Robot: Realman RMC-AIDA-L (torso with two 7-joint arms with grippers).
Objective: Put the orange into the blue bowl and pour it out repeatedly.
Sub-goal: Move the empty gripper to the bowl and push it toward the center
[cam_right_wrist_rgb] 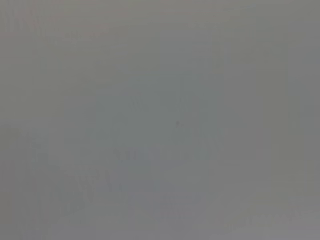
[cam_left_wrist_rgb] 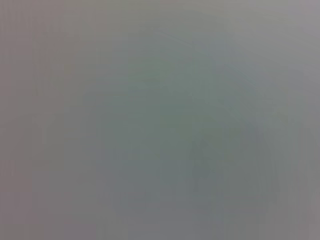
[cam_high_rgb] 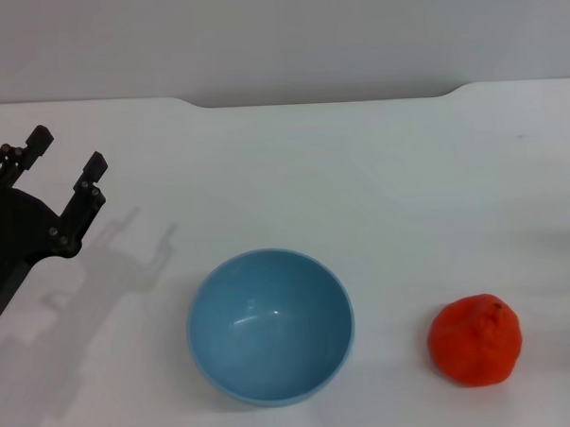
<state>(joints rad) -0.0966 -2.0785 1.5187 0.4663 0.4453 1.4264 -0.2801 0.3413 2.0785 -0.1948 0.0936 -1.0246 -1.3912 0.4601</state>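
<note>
The bowl [cam_high_rgb: 270, 326] sits upright and empty on the white table [cam_high_rgb: 359, 172], with the orange [cam_high_rgb: 475, 340] on the table to its right, apart from it. The left gripper [cam_high_rgb: 67, 152] hovers at the table's left edge, its 2 fingers spread, holding nothing. Both wrist views show only blank grey.

A white table [cam_high_rgb: 360, 191] is seen filling most of the head view, its far edge cut by a shallow recess in the middle. Behind it, a plain grey wall [cam_high_rgb: 277, 34] is shown. Soft shadows are cast on the tabletop at the left. Only flat grey is given by both wrist views.
</note>
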